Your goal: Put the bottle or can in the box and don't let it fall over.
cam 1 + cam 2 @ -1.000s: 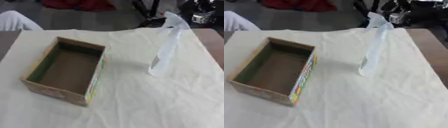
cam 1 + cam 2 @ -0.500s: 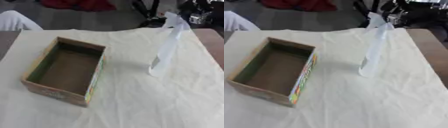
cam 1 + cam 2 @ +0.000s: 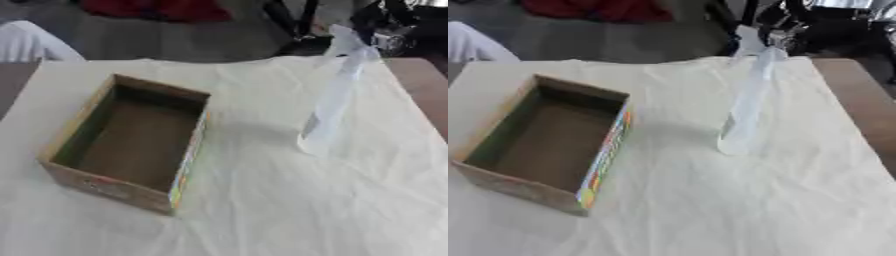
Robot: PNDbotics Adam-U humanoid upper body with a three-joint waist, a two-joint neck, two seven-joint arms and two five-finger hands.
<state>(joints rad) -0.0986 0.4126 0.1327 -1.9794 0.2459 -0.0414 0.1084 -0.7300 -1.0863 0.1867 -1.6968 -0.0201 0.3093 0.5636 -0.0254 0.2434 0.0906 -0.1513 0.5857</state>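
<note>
A clear spray bottle (image 3: 332,105) with a pale trigger head stands upright on the white cloth, right of centre. An open cardboard box (image 3: 188,165) with a colourful printed side lies to its left, nothing in it, with a wide gap between the two. My right hand (image 3: 798,22) shows as a dark, silver-jointed shape in the upper right, close behind the bottle's head. I cannot make out whether it touches the bottle. My left hand is not in sight.
The white cloth (image 3: 710,200) covers most of the table, creased in front. Bare brown tabletop (image 3: 859,110) shows along the right edge. Something red (image 3: 157,9) and dark chair legs lie on the floor beyond the far edge, with a white shape (image 3: 26,45) at the upper left.
The dark hand at the upper right has edged slightly left toward the bottle's head. Bottle and box stand where they were.
</note>
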